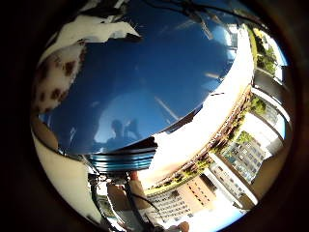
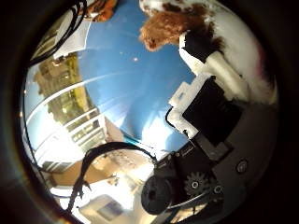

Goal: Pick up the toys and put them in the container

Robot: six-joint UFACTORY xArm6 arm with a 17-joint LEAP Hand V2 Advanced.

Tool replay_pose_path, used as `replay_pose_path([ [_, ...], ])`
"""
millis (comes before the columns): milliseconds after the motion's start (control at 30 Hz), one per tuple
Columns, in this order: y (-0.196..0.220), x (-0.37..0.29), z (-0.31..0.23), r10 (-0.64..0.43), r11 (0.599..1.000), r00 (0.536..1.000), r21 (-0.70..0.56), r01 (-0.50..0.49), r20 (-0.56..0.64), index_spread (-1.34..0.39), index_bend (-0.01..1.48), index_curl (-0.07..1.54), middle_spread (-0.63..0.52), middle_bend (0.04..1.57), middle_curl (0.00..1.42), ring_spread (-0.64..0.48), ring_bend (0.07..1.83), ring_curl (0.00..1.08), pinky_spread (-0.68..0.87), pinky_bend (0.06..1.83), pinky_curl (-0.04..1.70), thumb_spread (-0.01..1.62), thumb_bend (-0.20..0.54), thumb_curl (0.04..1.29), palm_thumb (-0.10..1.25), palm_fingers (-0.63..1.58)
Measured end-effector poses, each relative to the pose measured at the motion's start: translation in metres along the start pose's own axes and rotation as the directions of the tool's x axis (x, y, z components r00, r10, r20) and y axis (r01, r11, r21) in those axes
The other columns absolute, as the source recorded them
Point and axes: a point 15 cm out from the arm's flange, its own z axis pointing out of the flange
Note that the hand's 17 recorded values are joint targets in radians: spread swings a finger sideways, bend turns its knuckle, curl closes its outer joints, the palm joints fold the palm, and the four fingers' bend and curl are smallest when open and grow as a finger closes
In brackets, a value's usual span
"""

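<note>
Blue and shiny, the tabletop (image 1: 145,72) fills most of what you see, so your hand (image 2: 210,112) is very close to it. A spotted toy (image 1: 55,79), white with brown patches, rests against that blue surface at the edge of the little-finger side view. The thumb side view shows a furry toy (image 2: 163,25) in brown and white, probably the same one, and one of your fingers (image 2: 205,56) lies right against its fur. I cannot tell if your fingers are curled round the toy or only touching it. If the hold is loose, the toy could slip and slide off the smooth blue surface. Go slowly and keep the toy snug.
</note>
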Motion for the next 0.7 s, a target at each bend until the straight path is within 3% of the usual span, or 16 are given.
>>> replay_pose_path([
  [133, 0.006, -0.003, -0.037, 0.003, 0.997, 1.000, 0.083, -0.001, -0.028, -0.49, 0.41, 0.12, -0.17, 1.04, 0.85, -0.02, 1.35, 0.65, 0.28, 1.43, 0.44, 1.11, 0.042, 0.55, 0.95, 1.07],
  [400, 0.047, -0.049, -0.122, -0.071, 0.997, 0.997, 0.039, 0.071, -0.006, -0.69, 0.65, 0.12, -0.21, 1.12, 0.97, -0.08, 1.39, 0.72, 0.19, 1.57, 0.56, 1.13, 0.014, 0.63, 0.99, 0.98],
  [700, 0.048, -0.130, -0.252, -0.198, 0.964, 0.978, 0.196, 0.181, 0.069, -0.85, 0.84, 0.11, -0.23, 1.18, 1.05, -0.11, 1.45, 0.77, 0.14, 1.64, 0.65, 1.15, -0.011, 0.70, 0.98, 0.88],
])
